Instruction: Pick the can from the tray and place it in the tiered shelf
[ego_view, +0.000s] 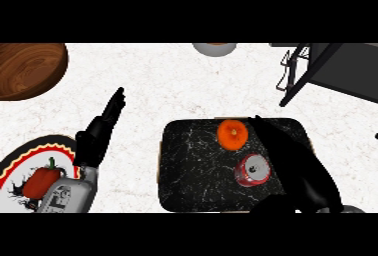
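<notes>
A red can with a silver top (252, 171) lies on the black marbled tray (196, 165), near its right side. My right hand (295, 165) is over the tray's right part, fingers stretched toward the far edge, right beside the can and open. An orange (232, 134) sits on the tray just beyond the can. The dark tiered shelf (332, 70) stands at the upper right. My left hand (100, 132) rests open at the left, fingers pointing away, off the tray.
A round wooden bowl (26, 70) is at the upper left. A patterned plate (29, 170) with a red pepper (43, 181) lies at the lower left under my left forearm. A grey round object (215, 48) shows at the top edge.
</notes>
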